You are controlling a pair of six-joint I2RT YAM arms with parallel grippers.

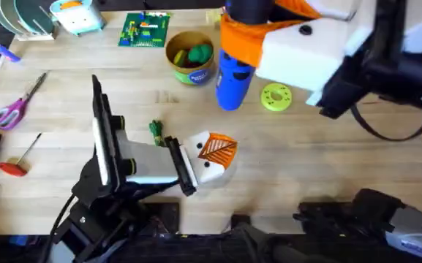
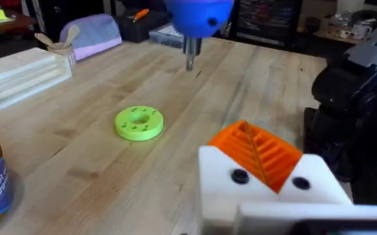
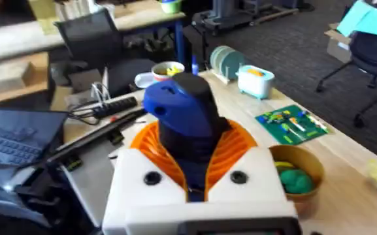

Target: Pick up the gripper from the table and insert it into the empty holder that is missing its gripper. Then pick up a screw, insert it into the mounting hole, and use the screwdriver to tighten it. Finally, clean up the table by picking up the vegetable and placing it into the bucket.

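The right gripper (image 3: 195,171) clamps the screwdriver (image 1: 232,82) upright, tip down for driving; the left gripper (image 1: 212,152), how far open unclear, hovers near the vegetable (image 1: 156,129).

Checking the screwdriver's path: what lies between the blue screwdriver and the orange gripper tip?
Bare wood between screwdriver and orange tip in the overhead; the lime-green disc sits off to one side.

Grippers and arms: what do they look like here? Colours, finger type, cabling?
Both grippers have white block-like finger bases with small dark screw holes and orange ribbed pads: right gripper, left gripper. The left arm has black links with a white section near the wrist. The right arm is black with a white housing, and a black cable loops beside it.
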